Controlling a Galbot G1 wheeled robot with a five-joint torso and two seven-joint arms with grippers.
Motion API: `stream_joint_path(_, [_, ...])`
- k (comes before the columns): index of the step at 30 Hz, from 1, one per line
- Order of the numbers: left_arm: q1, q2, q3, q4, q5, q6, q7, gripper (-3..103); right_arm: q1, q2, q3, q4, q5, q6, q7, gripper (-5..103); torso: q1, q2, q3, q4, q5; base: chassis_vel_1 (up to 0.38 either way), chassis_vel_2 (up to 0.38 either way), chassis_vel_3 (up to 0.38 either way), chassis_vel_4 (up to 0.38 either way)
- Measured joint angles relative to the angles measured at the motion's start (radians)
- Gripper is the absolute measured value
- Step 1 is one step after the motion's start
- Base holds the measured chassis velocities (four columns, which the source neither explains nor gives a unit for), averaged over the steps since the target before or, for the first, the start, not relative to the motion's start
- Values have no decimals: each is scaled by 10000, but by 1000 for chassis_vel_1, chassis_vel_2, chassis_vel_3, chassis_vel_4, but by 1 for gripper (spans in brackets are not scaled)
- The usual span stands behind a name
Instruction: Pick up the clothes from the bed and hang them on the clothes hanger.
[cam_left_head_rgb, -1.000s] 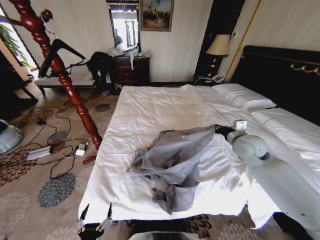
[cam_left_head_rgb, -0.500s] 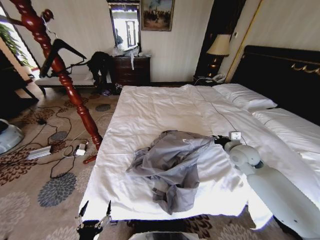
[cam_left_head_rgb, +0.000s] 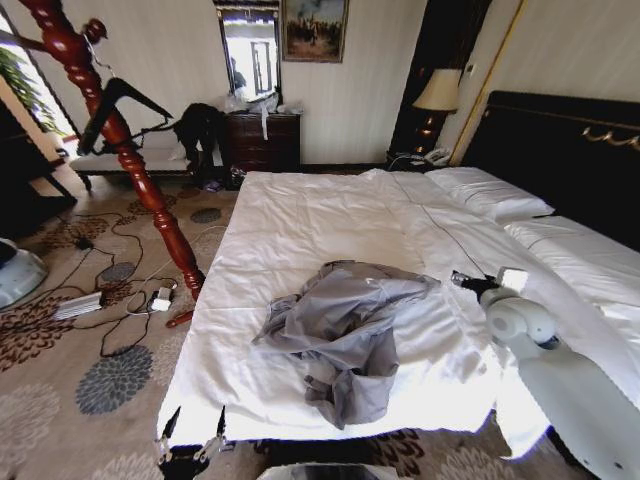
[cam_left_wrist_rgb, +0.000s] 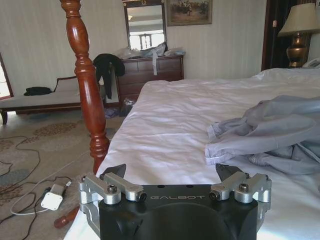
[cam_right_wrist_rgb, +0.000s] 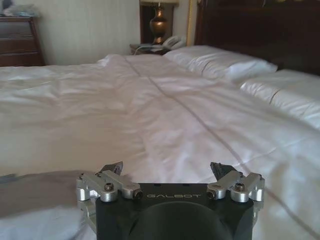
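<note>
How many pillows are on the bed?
2. One pillow lies near the lamp side of the headboard; the other pillow lies beside it, nearer the robot. More may be hidden.

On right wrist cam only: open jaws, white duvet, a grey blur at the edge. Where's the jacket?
Observer: The jacket lies crumpled on the bed, just to the left of the right gripper.
Operator: Left gripper?
Observer: The left gripper sits low at the bed's foot corner, jaws open, short of the jacket.
Operator: Hanger?
Observer: The clothes hanger hangs on the red coat stand, left of the bed.
</note>
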Motion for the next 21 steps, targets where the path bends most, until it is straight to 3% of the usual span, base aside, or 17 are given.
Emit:
stream_joint_path(1, [25, -41, 19, 24, 1, -29, -1, 100, -444, 122, 268, 569, 825, -68, 96, 99, -1, 0, 0, -2, -1, 0, 0, 0, 0])
stream_joint_path(2, [25, -41, 19, 24, 1, -29, -1, 100, -444, 122, 268, 569, 825, -68, 96, 99, -1, 0, 0, -2, -1, 0, 0, 0, 0])
stream_joint_path(5, [93, -121, 147, 91, 137, -112, -3, 100, -1330, 823, 637, 1952, 2928, -139, 727, 100, -1, 0, -1, 0, -1, 0, 0, 0, 0])
stream_joint_path(8, [148, -151, 211, 91, 222, -137, -10, 100, -1623, 1112, 630, 2216, 3189, -134, 753, 100, -1, 0, -1, 3, -1, 0, 0, 0, 0])
stream_joint_path(12, [192, -165, 220, 44, 275, -146, -16, 100, -1978, 1394, 452, 2056, 2611, -108, 117, 100, -1, 0, -1, 0, 1, 0, 0, 0, 0])
stream_joint_path(15, [221, -169, 193, 27, 333, -146, -26, 100, -2121, 1499, 339, 1440, 1607, 185, -1002, 100, -1, 0, 0, -1, 1, 0, 0, 0, 0])
stream_joint_path(21, [238, -214, 235, 57, 378, -147, -30, 100, -1667, 1725, -53, 943, 1500, 404, -1399, 100, -1, 0, 0, 1, -1, 0, 0, 0, 0])
